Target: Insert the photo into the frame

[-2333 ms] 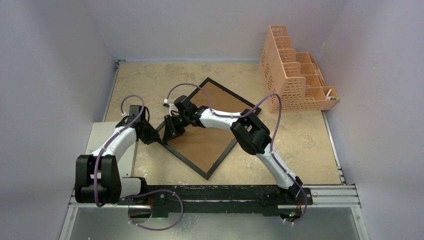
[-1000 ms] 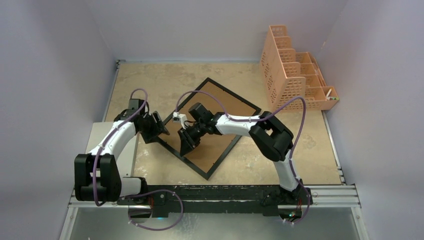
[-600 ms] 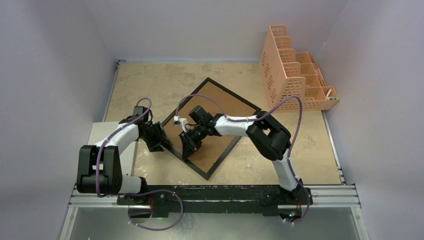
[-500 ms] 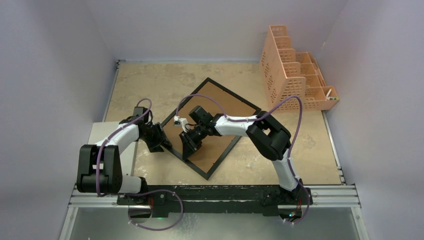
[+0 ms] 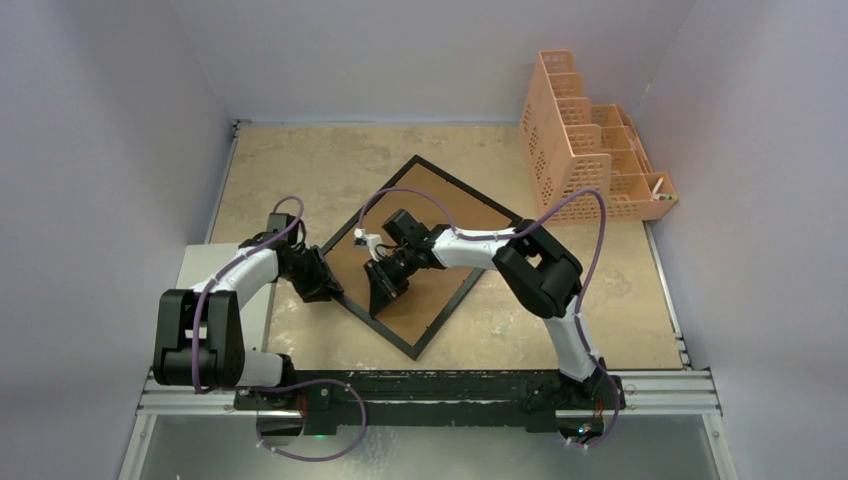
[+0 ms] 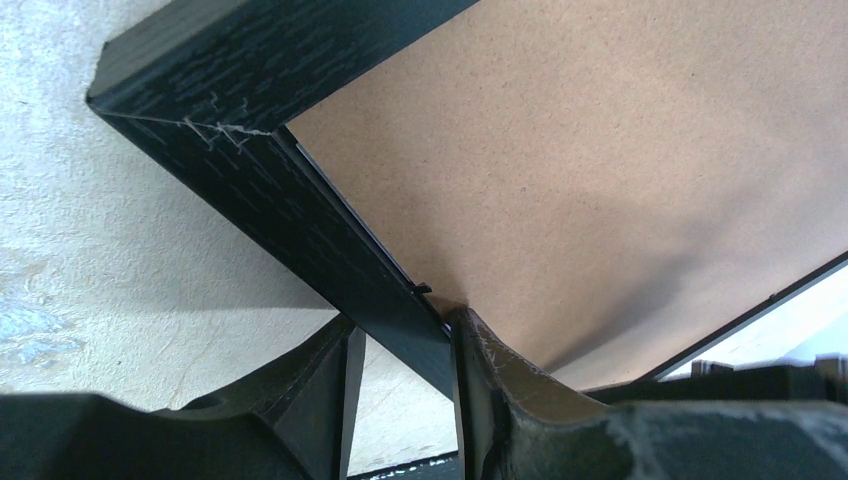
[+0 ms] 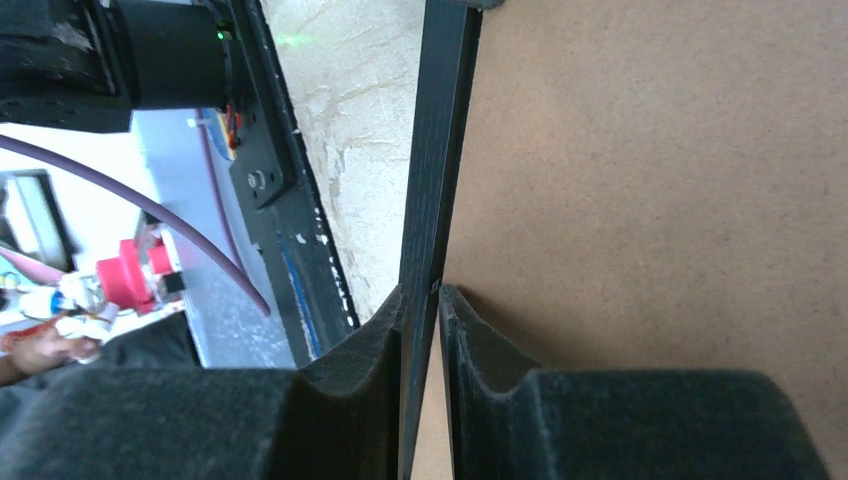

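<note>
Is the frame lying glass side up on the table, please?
No, the frame lies with its brown back facing up.

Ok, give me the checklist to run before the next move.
1. The frame lies back up on the table: ok.
2. The left jaws straddle its rail: ok, though a gap shows on the outer side.
3. The right jaws straddle a rail edge: ok. Whether they are clamped: cannot tell.
4. The board is freed from the frame: not ok.
5. The photo is in sight: not ok, no view shows it.
6. The organizer is clear of both arms: ok.
</note>
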`<action>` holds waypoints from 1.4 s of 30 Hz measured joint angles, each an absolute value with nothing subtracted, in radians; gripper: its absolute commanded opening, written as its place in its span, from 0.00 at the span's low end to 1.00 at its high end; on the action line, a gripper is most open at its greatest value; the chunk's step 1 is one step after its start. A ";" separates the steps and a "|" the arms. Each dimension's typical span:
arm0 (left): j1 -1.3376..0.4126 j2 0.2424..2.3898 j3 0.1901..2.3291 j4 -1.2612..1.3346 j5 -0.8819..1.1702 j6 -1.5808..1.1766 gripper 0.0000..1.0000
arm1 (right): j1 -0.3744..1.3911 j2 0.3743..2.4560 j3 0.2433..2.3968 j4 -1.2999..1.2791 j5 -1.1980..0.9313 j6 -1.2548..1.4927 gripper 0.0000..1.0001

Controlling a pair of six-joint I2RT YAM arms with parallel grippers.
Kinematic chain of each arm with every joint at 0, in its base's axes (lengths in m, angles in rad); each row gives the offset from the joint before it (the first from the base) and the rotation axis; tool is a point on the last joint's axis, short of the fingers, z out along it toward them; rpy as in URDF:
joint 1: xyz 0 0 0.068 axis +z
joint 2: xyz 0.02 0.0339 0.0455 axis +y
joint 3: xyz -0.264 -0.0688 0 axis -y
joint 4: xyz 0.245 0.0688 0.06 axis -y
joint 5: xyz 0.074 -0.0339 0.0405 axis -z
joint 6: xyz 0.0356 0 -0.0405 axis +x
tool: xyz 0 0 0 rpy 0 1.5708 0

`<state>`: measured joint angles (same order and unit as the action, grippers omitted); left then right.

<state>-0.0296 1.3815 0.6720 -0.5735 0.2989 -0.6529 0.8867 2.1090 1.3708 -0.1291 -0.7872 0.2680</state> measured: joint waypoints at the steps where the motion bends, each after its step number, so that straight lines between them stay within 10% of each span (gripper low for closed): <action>1: -0.030 1.382 0.672 -0.574 0.299 -0.653 0.38 | 0.879 2.115 1.370 -0.128 -0.791 0.277 0.21; 42: -0.030 1.393 0.681 -0.578 0.299 -0.652 0.38 | 0.889 2.106 1.319 -0.043 -0.863 0.287 0.12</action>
<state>-0.0296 1.3926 0.6807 -0.5777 0.2985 -0.6518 0.8890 2.1063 1.3190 -0.0433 -0.8635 0.2871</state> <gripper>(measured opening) 0.378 0.137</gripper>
